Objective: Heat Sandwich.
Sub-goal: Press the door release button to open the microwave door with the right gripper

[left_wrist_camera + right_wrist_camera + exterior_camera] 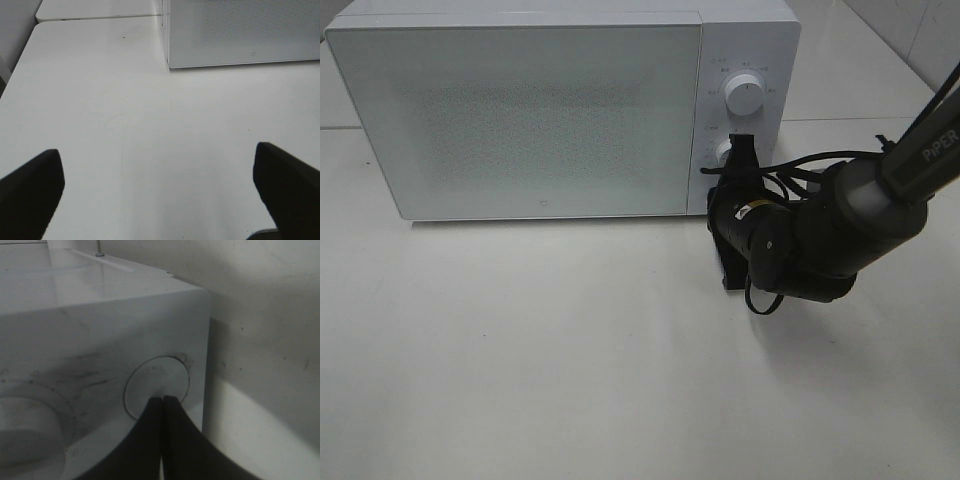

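The white microwave (520, 110) stands at the back of the table with its door closed. The sandwich is hidden or out of view in every frame. My right gripper (740, 152) is shut, its tips against the lower round dial (723, 152) of the control panel. In the right wrist view the two black fingers (145, 440) meet at this dial (157, 377), with nothing held between them. My left gripper (160, 190) is open and empty above bare table, a little in front of the microwave's corner (240, 30). It is out of the exterior view.
The upper dial (745, 98) sits above the gripper on the panel. The right arm (840, 220) with its cables reaches in from the right. A wall (260, 315) stands behind the microwave. The white table (570, 350) stretches in front of it.
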You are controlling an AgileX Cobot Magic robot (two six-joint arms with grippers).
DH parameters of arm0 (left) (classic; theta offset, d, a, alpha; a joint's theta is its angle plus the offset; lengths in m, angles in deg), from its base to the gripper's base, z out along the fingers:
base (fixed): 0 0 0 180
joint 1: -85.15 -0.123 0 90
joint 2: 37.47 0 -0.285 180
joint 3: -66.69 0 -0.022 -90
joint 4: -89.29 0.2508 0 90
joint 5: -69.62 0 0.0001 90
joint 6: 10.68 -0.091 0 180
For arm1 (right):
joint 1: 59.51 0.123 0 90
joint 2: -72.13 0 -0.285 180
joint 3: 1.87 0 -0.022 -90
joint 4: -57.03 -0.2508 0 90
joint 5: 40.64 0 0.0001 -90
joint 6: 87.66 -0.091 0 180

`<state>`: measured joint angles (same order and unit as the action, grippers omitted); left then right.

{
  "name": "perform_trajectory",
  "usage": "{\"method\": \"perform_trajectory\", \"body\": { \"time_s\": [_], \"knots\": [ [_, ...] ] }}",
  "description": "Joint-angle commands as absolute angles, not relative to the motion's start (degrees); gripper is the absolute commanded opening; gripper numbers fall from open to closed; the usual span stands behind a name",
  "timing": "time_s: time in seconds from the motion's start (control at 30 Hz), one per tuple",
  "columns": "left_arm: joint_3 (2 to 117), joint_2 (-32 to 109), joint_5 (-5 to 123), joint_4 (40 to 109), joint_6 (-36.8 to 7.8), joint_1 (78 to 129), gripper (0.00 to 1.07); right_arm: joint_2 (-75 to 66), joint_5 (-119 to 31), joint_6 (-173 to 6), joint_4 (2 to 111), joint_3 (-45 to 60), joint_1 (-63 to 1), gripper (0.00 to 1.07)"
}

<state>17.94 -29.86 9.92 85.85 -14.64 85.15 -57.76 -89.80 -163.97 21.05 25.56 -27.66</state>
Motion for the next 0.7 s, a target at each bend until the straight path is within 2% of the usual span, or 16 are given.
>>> {"method": "perform_trajectory", "body": {
  "time_s": [0.03,0.7],
  "knots": [
    [17.83,-31.0,10.27,86.02,-14.24,85.32,0.97,-57.13,-95.99,-163.06,20.77,24.53,-28.29,0.0],
    [17.83,-31.0,10.27,86.02,-14.24,85.32,0.97,-56.95,-100.4,-160.71,18.59,24.36,-28.29,0.01]
  ]
}}
